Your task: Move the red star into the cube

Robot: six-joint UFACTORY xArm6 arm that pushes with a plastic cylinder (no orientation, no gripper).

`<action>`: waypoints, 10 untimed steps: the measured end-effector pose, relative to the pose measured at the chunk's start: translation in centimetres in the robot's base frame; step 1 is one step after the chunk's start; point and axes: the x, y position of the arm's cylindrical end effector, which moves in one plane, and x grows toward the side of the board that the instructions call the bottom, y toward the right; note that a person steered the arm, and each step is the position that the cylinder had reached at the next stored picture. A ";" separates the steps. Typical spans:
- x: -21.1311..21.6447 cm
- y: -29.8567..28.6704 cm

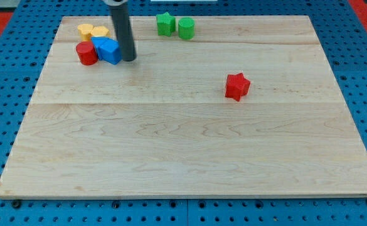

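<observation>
The red star (237,86) lies right of the board's middle, on its own. The blue cube (111,51) sits at the upper left, with a second blue block (100,42) just behind it. My tip (128,59) stands right beside the blue cube, on its right side, touching or nearly touching it. The red star is far to the right of my tip and a little lower in the view.
A red cylinder (86,53) sits against the blue cube's left. Two yellow blocks (92,31) lie behind them. A green star-like block (165,23) and a green cylinder (186,27) stand at the top middle. The wooden board (183,157) lies on a blue pegboard.
</observation>
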 end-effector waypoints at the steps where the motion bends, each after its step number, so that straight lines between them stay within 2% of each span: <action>1: -1.0 12.0; 3: 4.9 27.1; 4: 8.1 25.2; 5: 9.1 21.7; 7: 8.8 11.2; 8: 7.3 4.0; 9: 3.4 -2.8; 10: 1.4 -6.5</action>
